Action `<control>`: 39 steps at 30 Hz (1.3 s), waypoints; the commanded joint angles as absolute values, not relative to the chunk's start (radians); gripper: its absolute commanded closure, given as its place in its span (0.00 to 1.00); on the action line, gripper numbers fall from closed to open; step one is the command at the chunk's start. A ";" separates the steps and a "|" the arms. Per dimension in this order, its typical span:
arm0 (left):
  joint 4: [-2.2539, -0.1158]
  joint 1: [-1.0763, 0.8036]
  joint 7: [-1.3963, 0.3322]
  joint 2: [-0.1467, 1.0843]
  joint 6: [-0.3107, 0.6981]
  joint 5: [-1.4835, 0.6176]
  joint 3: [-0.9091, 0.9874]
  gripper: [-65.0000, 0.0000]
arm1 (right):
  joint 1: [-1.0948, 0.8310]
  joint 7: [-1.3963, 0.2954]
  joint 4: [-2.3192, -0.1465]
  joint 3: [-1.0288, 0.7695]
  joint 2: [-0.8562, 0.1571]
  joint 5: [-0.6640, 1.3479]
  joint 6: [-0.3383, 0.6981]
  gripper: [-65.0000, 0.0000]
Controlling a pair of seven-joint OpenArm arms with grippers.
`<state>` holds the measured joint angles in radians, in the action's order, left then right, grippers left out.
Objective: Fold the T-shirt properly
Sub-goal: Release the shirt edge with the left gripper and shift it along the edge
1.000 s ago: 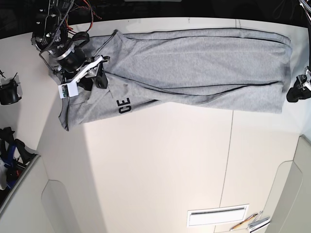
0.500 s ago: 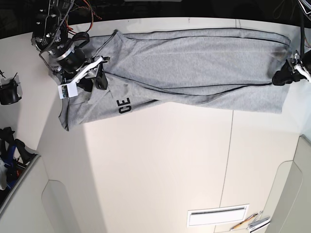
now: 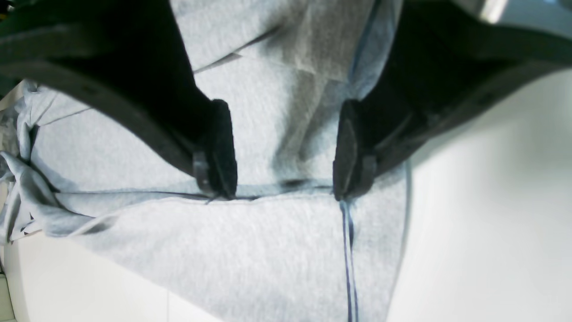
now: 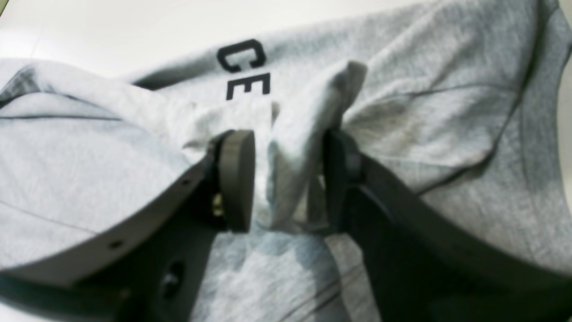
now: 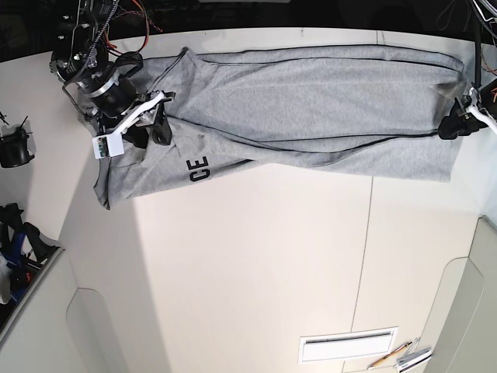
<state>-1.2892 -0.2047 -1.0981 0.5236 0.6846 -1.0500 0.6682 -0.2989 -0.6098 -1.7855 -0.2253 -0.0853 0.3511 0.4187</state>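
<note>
Right arm enters from the far corner of the base view, forearm angled down and inward. Right gripper (image 5: 151,124) sits well above the table, its fingers (image 4: 236,179) partly closed around a raised pinch of the T-shirt (image 5: 311,101); cloth stands between both pads in the right wrist view, with a gap to the left one. Left arm is mostly out of the base view, only wrist and gripper tip showing at the opposite edge. Left gripper (image 3: 283,154) points down, fingers (image 3: 221,147) part open, tips well above the flat cloth at a fold edge near the hem corner; nothing is pinched between them. The two grippers are well apart.
</note>
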 commanded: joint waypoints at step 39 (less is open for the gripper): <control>-1.303 -0.130 -0.991 0.546 0.613 -0.942 0.583 0.42 | -0.292 -0.585 -1.800 -0.229 -0.088 0.363 0.419 0.61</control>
<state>-1.2892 -0.1402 -1.0050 0.5232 0.6102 -0.9211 0.5770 -0.2989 -0.6098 -1.7855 -0.2253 -0.0853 0.3508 0.4187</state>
